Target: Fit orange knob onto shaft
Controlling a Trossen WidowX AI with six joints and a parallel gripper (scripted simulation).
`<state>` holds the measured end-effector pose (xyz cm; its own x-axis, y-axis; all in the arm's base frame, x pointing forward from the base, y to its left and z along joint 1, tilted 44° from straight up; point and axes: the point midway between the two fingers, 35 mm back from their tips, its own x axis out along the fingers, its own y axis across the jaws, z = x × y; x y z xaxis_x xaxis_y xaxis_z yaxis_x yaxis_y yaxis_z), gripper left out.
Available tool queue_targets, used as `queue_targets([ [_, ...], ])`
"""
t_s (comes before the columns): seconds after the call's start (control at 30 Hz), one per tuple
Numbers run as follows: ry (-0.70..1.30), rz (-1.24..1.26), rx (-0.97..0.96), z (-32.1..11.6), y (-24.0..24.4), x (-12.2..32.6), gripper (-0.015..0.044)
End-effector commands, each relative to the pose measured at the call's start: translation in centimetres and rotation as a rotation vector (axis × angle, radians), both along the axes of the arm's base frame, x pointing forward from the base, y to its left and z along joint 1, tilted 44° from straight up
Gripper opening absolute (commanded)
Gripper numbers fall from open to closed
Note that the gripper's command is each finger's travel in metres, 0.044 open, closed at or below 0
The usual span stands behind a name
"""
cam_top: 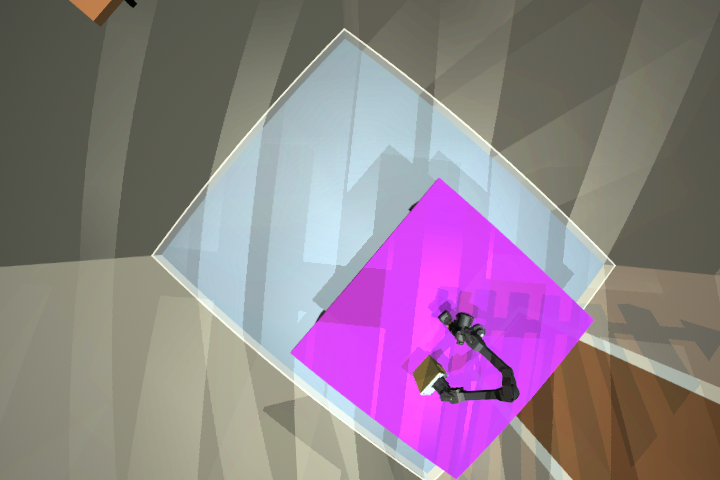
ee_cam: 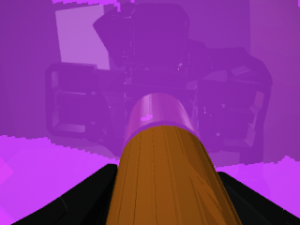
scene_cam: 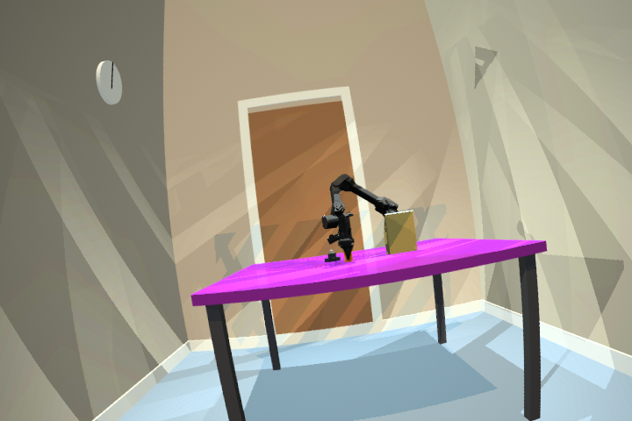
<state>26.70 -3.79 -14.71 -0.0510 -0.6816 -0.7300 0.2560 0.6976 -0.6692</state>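
The orange knob (scene_cam: 351, 258) (ee_cam: 166, 187) stands between the two black fingers, at or very near the table top. My gripper (ee_cam: 165, 178) points down and is shut on the knob, with one finger against each side. The knob's hole is hidden. The dark round pedestal (scene_cam: 332, 258) stands on the table just left of the knob in the exterior view, with the small silver shaft (scene_cam: 332, 252) on top. The shaft's flat side is too small to tell. The pedestal is not in the wrist view, and I cannot make it out in the top view.
The glossy magenta table (cam_top: 344, 339) (scene_cam: 276, 292) shows the arm's reflection in the wrist view. An olive-yellow box (cam_top: 429, 369) (scene_cam: 401, 233) stands by the arm's base, right of the gripper in the exterior view. The arm (cam_top: 507, 390) (scene_cam: 342, 181) bends between base and gripper.
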Motion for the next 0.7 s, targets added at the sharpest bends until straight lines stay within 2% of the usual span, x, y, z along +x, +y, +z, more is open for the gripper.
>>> queue_targets([
  [0.0, 0.0, 0.046, 0.016, 1.1, 1.7, 0.8, 0.0],
  [0.67, -0.011, -0.022, 0.004, 9.9, 9.3, 0.8, 0.0],
])
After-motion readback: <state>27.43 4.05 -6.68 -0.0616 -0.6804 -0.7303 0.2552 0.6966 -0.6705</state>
